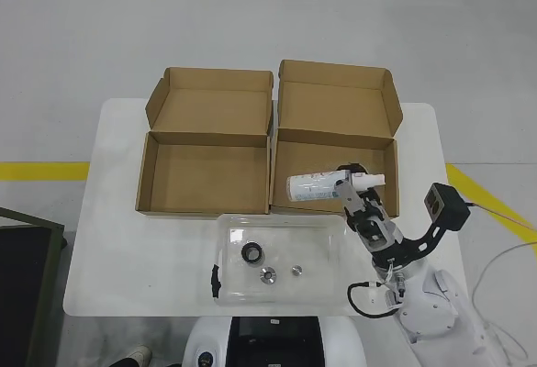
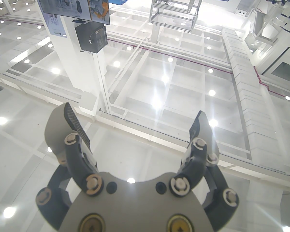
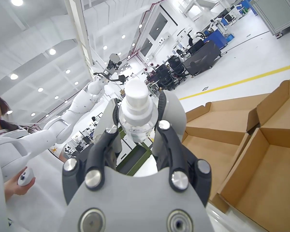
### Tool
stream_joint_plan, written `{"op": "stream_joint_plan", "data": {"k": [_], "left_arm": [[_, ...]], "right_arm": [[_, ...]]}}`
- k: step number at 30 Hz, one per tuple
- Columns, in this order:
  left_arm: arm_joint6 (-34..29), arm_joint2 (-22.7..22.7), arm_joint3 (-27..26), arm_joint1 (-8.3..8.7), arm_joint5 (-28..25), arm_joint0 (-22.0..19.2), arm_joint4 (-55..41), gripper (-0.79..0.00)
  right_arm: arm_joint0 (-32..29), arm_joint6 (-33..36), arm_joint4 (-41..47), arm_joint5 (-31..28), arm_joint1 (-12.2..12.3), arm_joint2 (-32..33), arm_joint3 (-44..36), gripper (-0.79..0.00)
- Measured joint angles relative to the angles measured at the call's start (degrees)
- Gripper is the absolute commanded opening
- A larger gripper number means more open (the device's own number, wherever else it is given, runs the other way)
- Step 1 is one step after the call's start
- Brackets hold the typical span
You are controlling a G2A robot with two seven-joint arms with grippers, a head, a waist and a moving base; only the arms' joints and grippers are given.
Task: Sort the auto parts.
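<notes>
On the white table (image 1: 112, 229): two open brown cardboard boxes side by side at the far half, left box (image 1: 204, 174) and right box (image 1: 332, 151), lids folded back. Just in front of them, a clear plastic rectangular bin (image 1: 316, 240).

In the bin, apart from one another: a black ring-shaped part (image 1: 251, 251), a round silver metal part (image 1: 268, 275), and a small silver nut-like piece (image 1: 296, 270).

My right hand (image 3: 138, 102) is clamped on the neck of a clear plastic spray bottle with a white cap (image 1: 316, 186). The bottle is held sideways in the air, well above the boxes; it does not touch them.

My left hand (image 2: 134, 109) points up at a white coffered ceiling with round lights, fingers spread wide, nothing between them.

Room: grey floor, a yellow floor line (image 1: 29, 171) on both sides of the table.
</notes>
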Motion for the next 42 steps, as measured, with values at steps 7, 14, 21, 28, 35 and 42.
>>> {"op": "stream_joint_plan", "data": {"k": [7, 14, 21, 28, 35, 42], "left_arm": [[0.00, 0.00, 0.00, 0.00, 0.00, 0.00, 0.00, 0.000], [0.00, 0.00, 0.00, 0.00, 0.00, 0.00, 0.00, 0.000], [0.00, 0.00, 0.00, 0.00, 0.00, 0.00, 0.00, 0.000], [0.00, 0.00, 0.00, 0.00, 0.00, 0.00, 0.00, 0.000], [0.00, 0.00, 0.00, 0.00, 0.00, 0.00, 0.00, 0.000], [0.00, 0.00, 0.00, 0.00, 0.00, 0.00, 0.00, 0.000]], "right_arm": [[0.04, 0.29, -0.28, 0.30, -0.02, 0.01, 0.08, -0.785], [3.02, 1.62, -5.98, 4.56, -0.63, -1.16, 3.36, -0.785], [7.71, 1.57, -15.92, 9.91, -1.59, -4.53, 8.22, -0.785], [12.91, 2.83, -27.69, 15.92, -2.65, -8.41, 13.96, -0.785], [17.25, 4.97, -34.63, 20.53, -3.77, -11.75, 20.19, -0.785], [20.77, 7.84, -37.76, 22.52, -4.83, -14.25, 25.42, -0.785]]}}
